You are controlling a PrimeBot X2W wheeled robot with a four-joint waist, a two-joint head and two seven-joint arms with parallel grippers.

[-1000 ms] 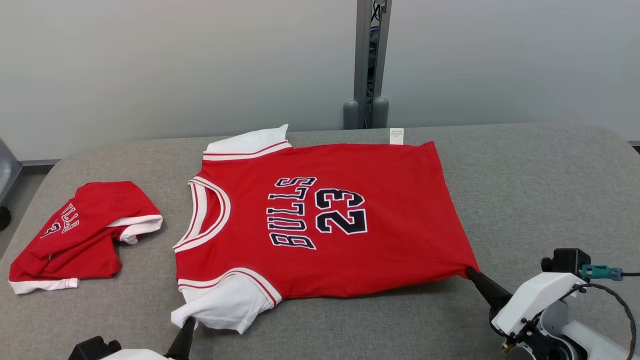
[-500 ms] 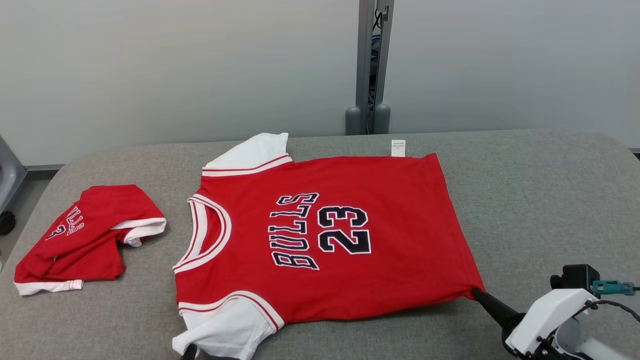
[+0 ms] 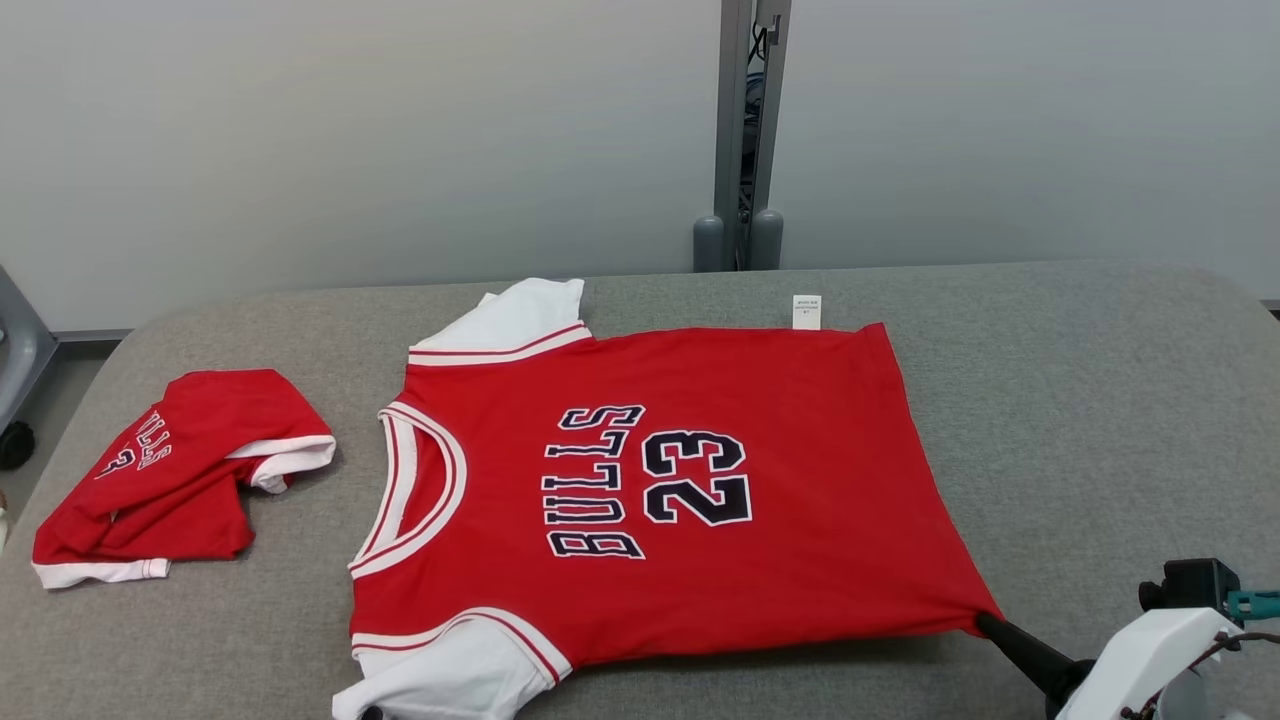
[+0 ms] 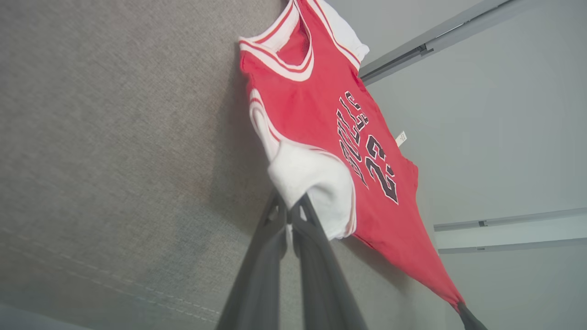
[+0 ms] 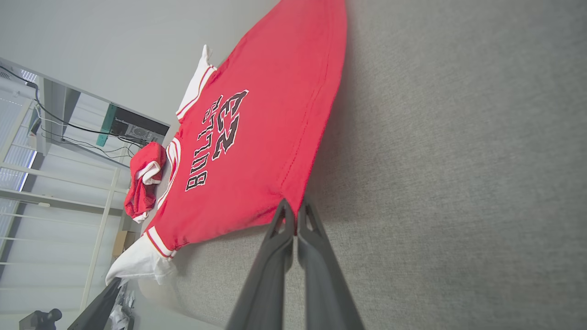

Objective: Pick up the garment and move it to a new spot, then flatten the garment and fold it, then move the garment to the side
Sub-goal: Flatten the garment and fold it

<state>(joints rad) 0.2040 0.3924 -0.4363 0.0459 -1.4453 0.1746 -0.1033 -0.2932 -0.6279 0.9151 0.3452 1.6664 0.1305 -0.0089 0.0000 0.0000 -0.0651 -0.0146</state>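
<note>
- We have the red garment (image 3: 640,480) face up across the middle of the grey counter (image 3: 1100,400), neck toward our left and hem toward our right; its far edge rests on the surface.
- Our left gripper (image 4: 290,214) is pressed together on the edge of the near white sleeve (image 4: 312,183), which bunches around the fingertips; our right gripper (image 5: 293,211) pinches the near hem corner (image 5: 296,190), where the cloth tapers to a point.
- We judge that the two holds sit at opposite ends of the near edge so that one pull can tension the cloth along its length and slide it flat; a shadow under that edge suggests it rides slightly off the counter.
- The chest lettering (image 3: 645,480) reads without creases; flattening looks close to done, in our view, and the fold is not yet begun.
- A second red shirt (image 3: 170,480) lies bunched at the left end, well apart; we take it to be set aside there, leaving room for the fold.
- The gathered sleeve may need smoothing once let go.
</note>
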